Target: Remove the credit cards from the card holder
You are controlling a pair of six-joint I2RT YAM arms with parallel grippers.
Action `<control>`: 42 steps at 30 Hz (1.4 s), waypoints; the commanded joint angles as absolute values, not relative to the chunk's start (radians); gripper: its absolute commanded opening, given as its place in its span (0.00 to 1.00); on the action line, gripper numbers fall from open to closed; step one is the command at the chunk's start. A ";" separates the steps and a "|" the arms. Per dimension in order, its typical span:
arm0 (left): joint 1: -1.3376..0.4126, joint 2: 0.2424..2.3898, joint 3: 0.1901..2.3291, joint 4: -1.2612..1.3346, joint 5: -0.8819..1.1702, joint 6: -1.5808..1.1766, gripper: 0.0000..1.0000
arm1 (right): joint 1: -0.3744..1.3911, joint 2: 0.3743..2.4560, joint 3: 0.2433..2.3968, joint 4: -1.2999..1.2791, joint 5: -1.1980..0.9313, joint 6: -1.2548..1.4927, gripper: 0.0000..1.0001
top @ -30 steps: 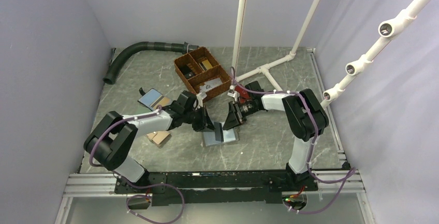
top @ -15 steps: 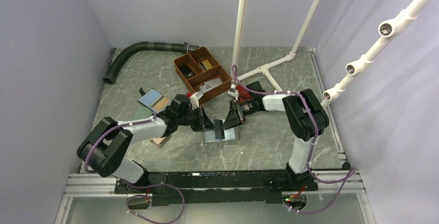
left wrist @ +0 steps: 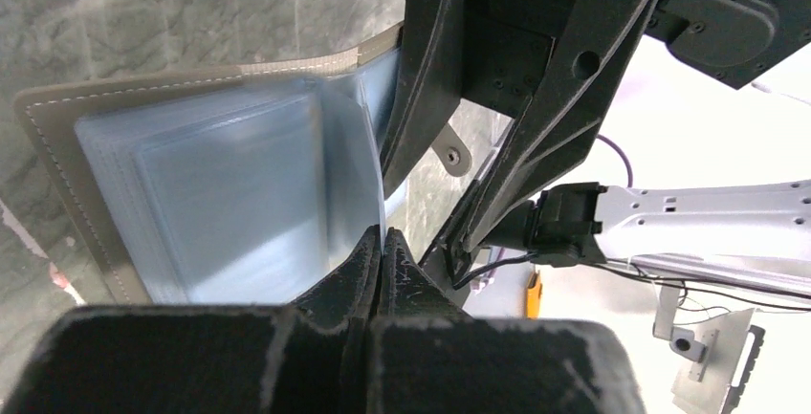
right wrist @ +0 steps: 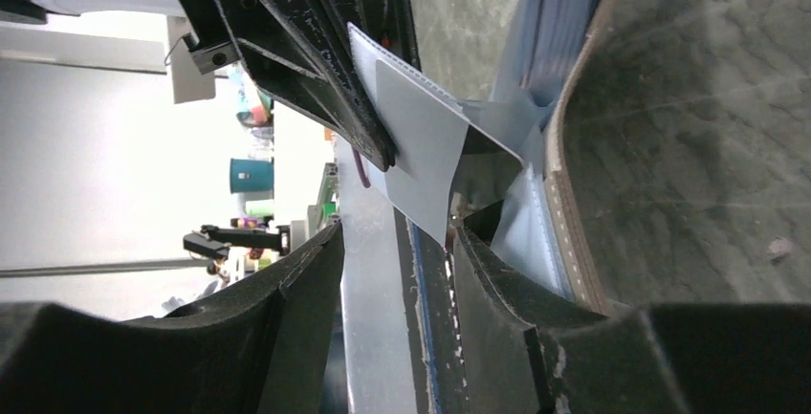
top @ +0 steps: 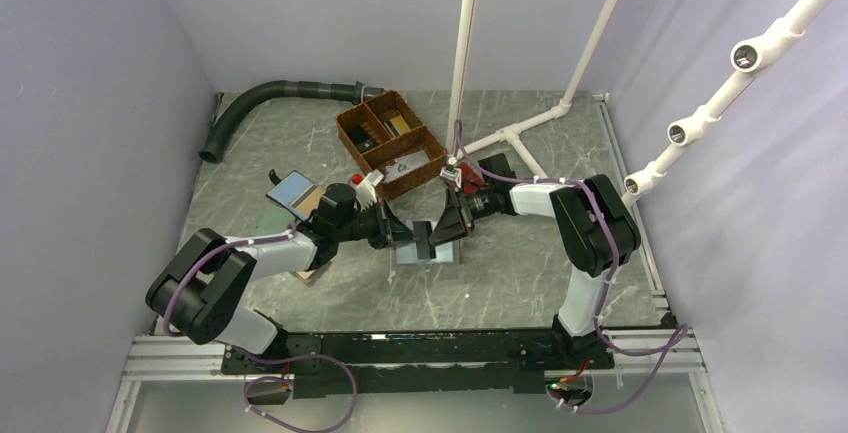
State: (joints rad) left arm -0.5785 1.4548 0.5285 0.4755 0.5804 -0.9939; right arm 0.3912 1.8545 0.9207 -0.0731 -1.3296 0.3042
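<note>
The card holder (top: 445, 253) lies open on the table, taupe outside and light blue inside (left wrist: 191, 194). My left gripper (top: 403, 234) is at its left half. In the left wrist view this gripper (left wrist: 383, 237) is shut on the edge of a thin clear sleeve page of the holder. The right wrist view shows this sleeve page held up, still attached to the holder (right wrist: 574, 213). My right gripper (top: 437, 236) is open at the holder's right half. Its fingers (right wrist: 399, 232) straddle the page's lower corner, and one finger rests by the blue lining.
A brown divided basket (top: 390, 143) stands behind the holder. A blue wallet with a tan panel (top: 298, 193) lies at the left and a red wallet (top: 470, 185) under the right arm. A black hose (top: 270, 98) and white pipes (top: 510, 138) are at the back.
The holder and both grippers have shifted a little away from the arm bases. The left arm has stretched lower and leftward while its jaws stay closed at the holder.
</note>
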 commanded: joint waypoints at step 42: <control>-0.520 1.476 0.446 0.940 0.692 -1.177 0.00 | 0.377 1.805 0.915 0.018 -1.344 0.390 0.49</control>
